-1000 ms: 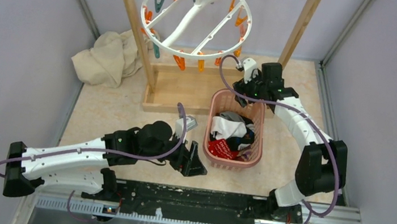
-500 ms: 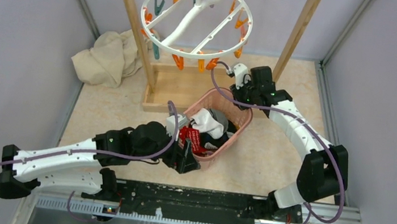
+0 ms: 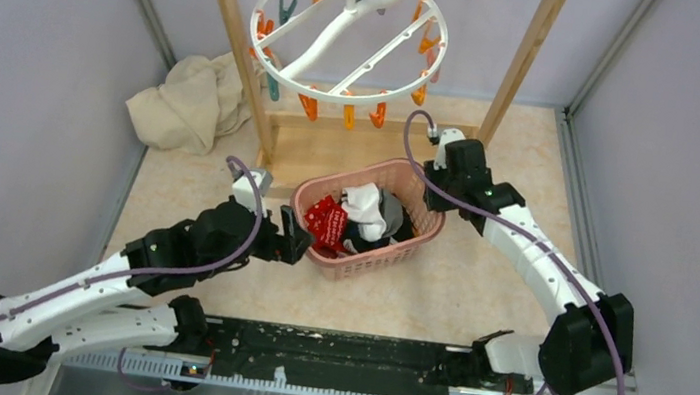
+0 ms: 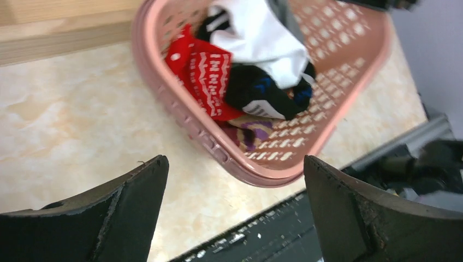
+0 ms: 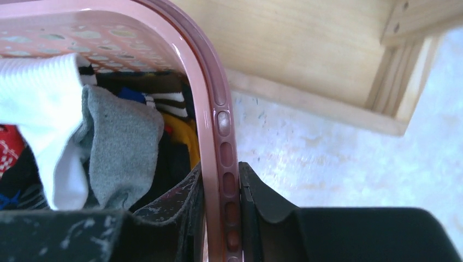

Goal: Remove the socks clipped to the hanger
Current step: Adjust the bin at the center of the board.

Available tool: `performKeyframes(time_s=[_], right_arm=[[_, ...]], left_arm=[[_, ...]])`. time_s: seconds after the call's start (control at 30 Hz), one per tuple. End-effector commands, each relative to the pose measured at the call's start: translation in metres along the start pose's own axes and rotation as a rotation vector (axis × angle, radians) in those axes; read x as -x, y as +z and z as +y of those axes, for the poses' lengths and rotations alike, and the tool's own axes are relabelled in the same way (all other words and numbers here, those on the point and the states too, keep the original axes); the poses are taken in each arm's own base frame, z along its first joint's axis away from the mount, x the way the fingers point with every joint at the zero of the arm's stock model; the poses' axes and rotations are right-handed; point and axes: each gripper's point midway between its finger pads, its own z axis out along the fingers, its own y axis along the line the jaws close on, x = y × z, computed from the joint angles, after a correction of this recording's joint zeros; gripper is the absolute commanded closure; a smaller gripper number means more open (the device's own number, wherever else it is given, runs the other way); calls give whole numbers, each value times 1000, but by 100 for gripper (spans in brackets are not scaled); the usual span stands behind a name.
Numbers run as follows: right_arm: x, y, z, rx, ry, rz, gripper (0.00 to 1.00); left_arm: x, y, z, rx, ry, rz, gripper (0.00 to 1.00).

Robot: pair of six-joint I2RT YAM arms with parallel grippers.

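The white ring hanger (image 3: pixel 346 36) hangs from the wooden rack's top bar, and I see no sock in its orange and teal clips (image 3: pixel 344 113). The socks (image 3: pixel 355 218) lie piled in the pink lattice basket (image 3: pixel 422 235): red patterned (image 4: pixel 205 76), white (image 4: pixel 262 33), black (image 4: pixel 262 93), grey (image 5: pixel 123 142) and yellow (image 5: pixel 183 142). My right gripper (image 5: pixel 223 180) is shut on the basket's rim (image 5: pixel 218 109) at its far right end (image 3: pixel 432 193). My left gripper (image 4: pixel 235 164) is open and empty just left of the basket (image 3: pixel 292 241).
The wooden rack frame (image 3: pixel 243 53) and its base tray (image 3: pixel 322 149) stand right behind the basket. A crumpled beige cloth (image 3: pixel 186 102) lies at the back left. The black and metal rail (image 3: pixel 336 357) runs along the near edge. Purple-grey walls close in both sides.
The basket has swung round and shifted left, held by my right gripper. My left gripper has drawn back to the left, away from the basket's near end.
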Motion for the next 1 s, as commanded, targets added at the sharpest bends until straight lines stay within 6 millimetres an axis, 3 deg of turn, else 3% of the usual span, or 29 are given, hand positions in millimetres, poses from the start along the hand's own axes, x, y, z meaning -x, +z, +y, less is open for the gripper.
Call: performKeyframes(time_s=[0.0, 0.17, 0.3, 0.33, 0.37, 0.4, 0.43, 0.47, 0.67, 0.8, 0.97], right_arm=[[15, -19, -12, -108, 275, -109, 100], [14, -19, 2, -75, 356, -150, 100], [20, -21, 13, -38, 421, -194, 100], [22, -21, 18, -22, 430, -205, 95], [24, -22, 22, -9, 433, -209, 84], [26, -22, 24, 0, 431, -211, 63], [26, -23, 24, -1, 425, -213, 31], [28, -27, 21, -11, 409, -227, 5], [32, -60, -11, -136, 269, -383, 1], [30, -81, -48, -264, 270, -508, 1], [18, -92, -91, -393, 286, -686, 1]], left_arm=[[3, 16, 33, 105, 41, -32, 2], [10, 39, 50, 131, 30, -51, 2], [33, 45, 70, 190, 32, -125, 2], [39, 45, 76, 204, 31, -146, 2], [47, 44, 80, 215, 34, -173, 2], [53, 44, 86, 232, 35, -194, 2], [60, 44, 91, 247, 35, -217, 2], [66, 44, 94, 256, 40, -237, 1], [89, 43, 133, 407, 36, -354, 1], [99, 41, 166, 551, 59, -389, 1], [107, 22, 227, 765, -47, -497, 1]])
